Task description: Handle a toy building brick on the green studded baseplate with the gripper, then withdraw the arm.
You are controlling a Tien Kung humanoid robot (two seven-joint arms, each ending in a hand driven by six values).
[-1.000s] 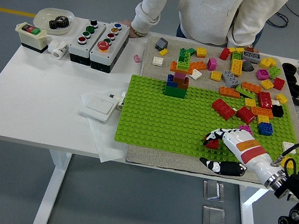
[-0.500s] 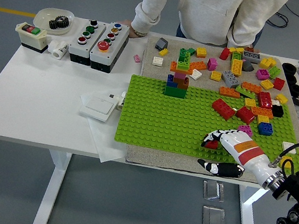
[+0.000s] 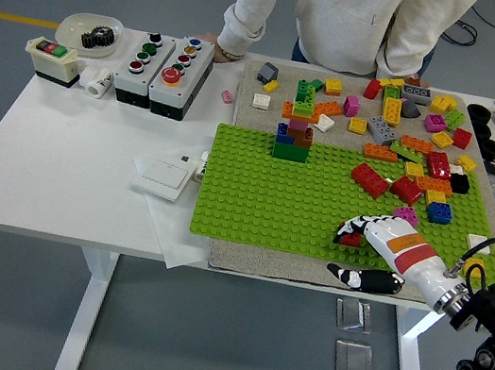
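Note:
The green studded baseplate [image 3: 284, 196] lies in the middle of the table on a grey mat. My right hand [image 3: 355, 252] comes in from the lower right and lies over the plate's front right part. Its fingers [image 3: 355, 225] bend down over a small red brick [image 3: 350, 240] on the plate and rest on it. The thumb [image 3: 363, 278] is spread away at the plate's front edge and does not touch the brick. A small tower of stacked bricks [image 3: 295, 131] stands at the plate's far edge. My left arm is out of view.
Several loose bricks [image 3: 416, 128] lie on the plate's far right and on the mat behind it. Button boxes [image 3: 164, 72], a white bowl [image 3: 89, 31] and a white switch [image 3: 165, 172] are at the left. A person stands at the far side with one hand [image 3: 224, 47] on the table.
My right hand has barely shifted on the red brick; the forearm has moved slightly. Nothing else has moved.

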